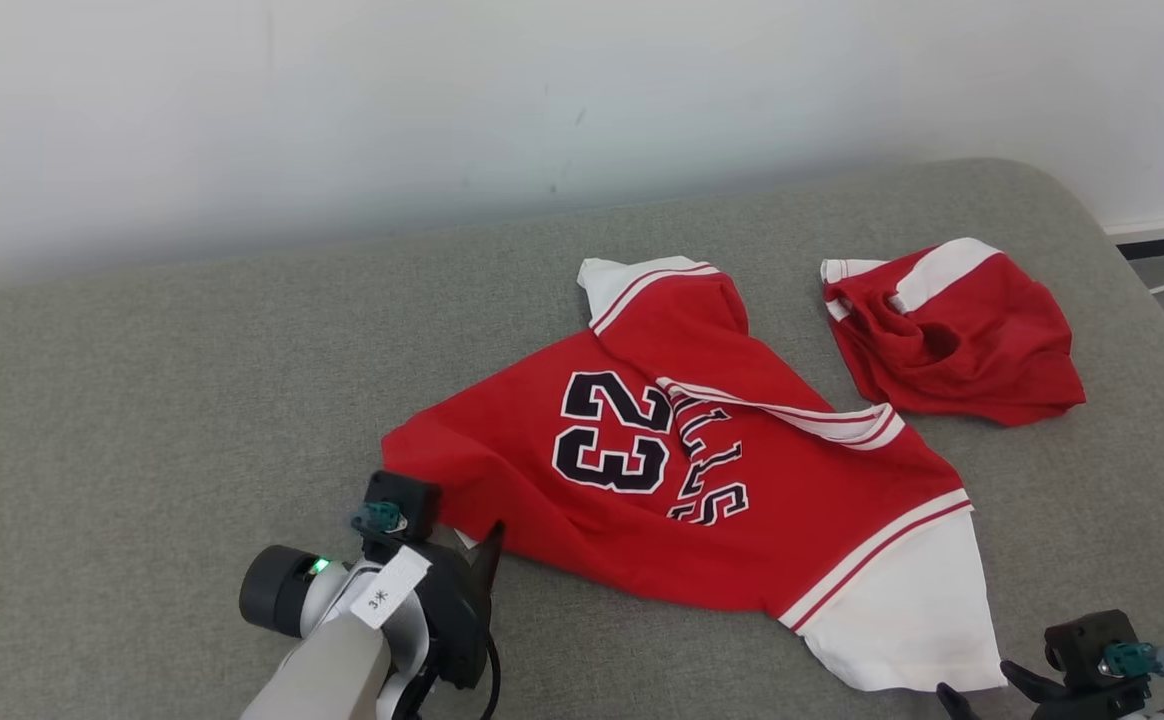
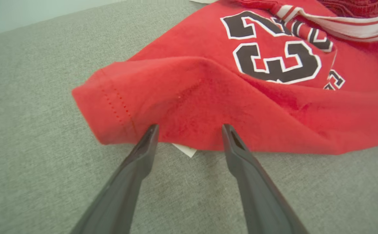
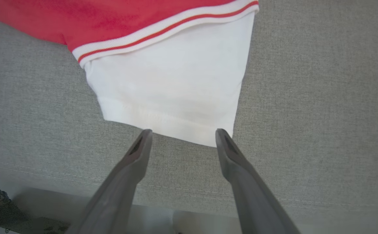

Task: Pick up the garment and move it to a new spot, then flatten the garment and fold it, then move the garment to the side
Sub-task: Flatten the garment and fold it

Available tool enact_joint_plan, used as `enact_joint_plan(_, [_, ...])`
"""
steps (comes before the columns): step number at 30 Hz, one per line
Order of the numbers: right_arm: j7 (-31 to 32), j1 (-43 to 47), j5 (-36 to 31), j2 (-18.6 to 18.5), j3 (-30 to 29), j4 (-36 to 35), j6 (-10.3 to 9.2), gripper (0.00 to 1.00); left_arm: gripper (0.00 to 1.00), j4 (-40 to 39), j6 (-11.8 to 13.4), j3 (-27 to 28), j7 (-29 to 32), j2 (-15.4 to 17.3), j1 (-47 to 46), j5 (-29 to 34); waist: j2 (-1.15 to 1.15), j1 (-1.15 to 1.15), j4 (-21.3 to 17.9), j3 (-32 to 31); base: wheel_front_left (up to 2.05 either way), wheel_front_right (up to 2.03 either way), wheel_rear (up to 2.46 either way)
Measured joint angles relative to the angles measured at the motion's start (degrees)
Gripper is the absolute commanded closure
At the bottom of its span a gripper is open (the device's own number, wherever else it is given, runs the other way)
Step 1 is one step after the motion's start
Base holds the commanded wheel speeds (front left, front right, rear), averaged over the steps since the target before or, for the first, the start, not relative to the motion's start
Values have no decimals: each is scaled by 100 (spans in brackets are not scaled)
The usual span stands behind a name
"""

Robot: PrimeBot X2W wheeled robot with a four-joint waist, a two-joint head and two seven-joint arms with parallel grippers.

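The red jersey (image 1: 702, 480) is lying half-spread and rumpled at the centre of the grey woven bed (image 1: 192, 400), its striped collar flopping over beside the black-and-white 23 (image 1: 612, 430), so it is not yet sitting flat. The left gripper (image 2: 189, 130), at 7 o'clock of the jersey, is standing wide open and empty, its dark tapered fingers (image 2: 133, 169) at the plain red side edge, probably lining up a pinch. The right gripper (image 3: 182, 133), at 5 o'clock, is likewise gaping empty at the cuff of the smooth white sleeve (image 3: 172, 87). A second crumpled red piece (image 1: 952, 340) is lying apart at 2 o'clock. The soft knit is likely going to sag once lifted.
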Motion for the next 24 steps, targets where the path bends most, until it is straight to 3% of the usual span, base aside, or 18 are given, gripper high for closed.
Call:
enact_joint_plan(10, [23, -112, 0, 15, -8, -14, -1, 0, 0, -53, 4, -242, 287, 1, -3, -235, 0, 0, -148, 99, 0, 0, 0])
enact_joint_plan(18, [23, -122, 0, 25, -13, -21, -1, 0, 0, 64, 152, -310, 363, 1, -67, -282, 0, 0, -219, 201, 0, 0, 0])
enact_joint_plan(19, [23, -133, 0, 25, -15, -20, -1, 0, 11, 87, 153, -326, 365, 1, -86, -286, 0, 0, -225, 216, 0, 0, 0])
enact_joint_plan(20, [23, -150, 0, 25, -15, -20, 0, 0, 60, 102, 164, -350, 361, 1, -123, -286, 0, 0, -231, 229, 0, 0, 0])
enact_joint_plan(21, [23, -180, 0, 29, -15, -20, 0, 0, 100, 112, 201, -369, 359, 1, -171, -287, 0, 0, -237, 240, 0, 0, 0])
enact_joint_plan(24, [23, -237, 0, 29, -26, -23, 0, 0, 100, 132, 202, -424, 308, 1, -239, -288, 0, 0, -255, 266, 0, 0, 0])
